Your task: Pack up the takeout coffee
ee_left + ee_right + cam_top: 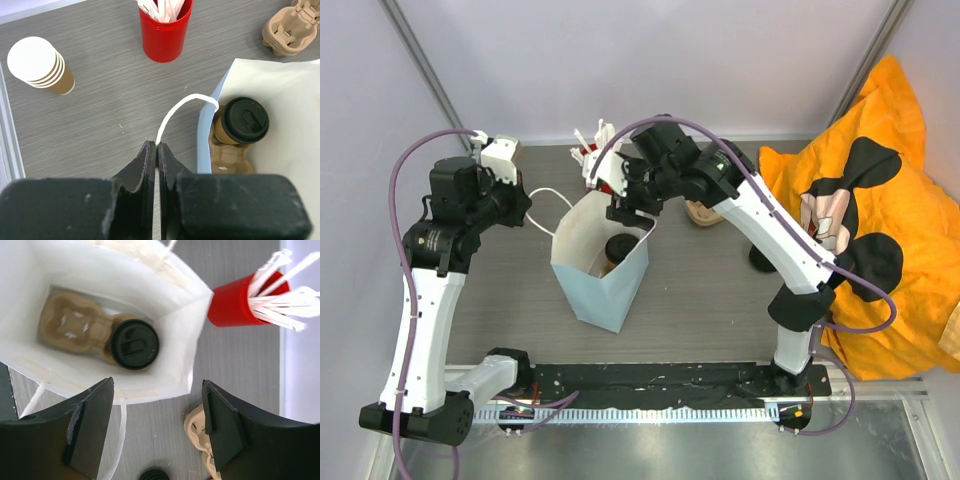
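Paper bag [605, 295] is standing open at centre of the top view, and packing looks nearly done. Right gripper [156, 385] is hovering over the bag mouth, jaws apart and holding nothing. Left gripper [156, 147] is closed on the white handle [175, 110], pulling the near wall outward.

Coffee cup [134, 344], black lid on, is sitting upright inside the bag, in one pocket of a cardboard carrier [70, 322] on the bag floor.

Likely step: getting the right arm clear. A straight lift is looking safest, since the open fingers are straddling the bag rim and a sideways drift could be catching the wall and tipping the bag. The left pinch is steadying it, so it is better not released yet.

Around:
- Orange cloth [880, 200] is filling the right edge, well apart.
- Red cup of white sticks [165, 35] is standing just beyond the bag, nearest to the lift path.
- Stack of paper cups [42, 67] is standing at upper left of the left wrist view.
- Spare carrier [290, 30] is sitting at upper right, near the bag.
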Robot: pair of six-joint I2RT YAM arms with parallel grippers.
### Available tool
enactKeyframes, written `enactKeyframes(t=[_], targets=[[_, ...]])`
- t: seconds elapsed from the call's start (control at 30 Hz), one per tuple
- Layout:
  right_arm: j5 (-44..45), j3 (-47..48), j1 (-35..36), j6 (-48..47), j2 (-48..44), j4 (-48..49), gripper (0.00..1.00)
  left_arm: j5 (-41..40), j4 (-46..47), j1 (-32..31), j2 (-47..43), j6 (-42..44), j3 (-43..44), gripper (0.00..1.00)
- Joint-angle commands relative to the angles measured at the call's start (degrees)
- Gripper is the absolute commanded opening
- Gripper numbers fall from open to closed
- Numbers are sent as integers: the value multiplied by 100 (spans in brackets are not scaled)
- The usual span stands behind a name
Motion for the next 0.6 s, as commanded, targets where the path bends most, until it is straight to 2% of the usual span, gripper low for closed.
enactKeyframes(t=[0.0,0.1,0.23,0.37,0.57], targets=[[180,60,-311,253,-441,498,75,112,126,50,-53,-22,106,6],[277,-177,-601,411,-599,788,75,121,135,50,-53,-13,124,5],[-12,-687,-997,552,-819,1149,75,147,135,50,-35,-22,142,5],[-460,-916,-1024,535,-916,1141,75,147,143,59,-35,-31,141,4],[-409,-1057,-1050,578,-951,1210,75,200,135,59,-70,4,150,4]])
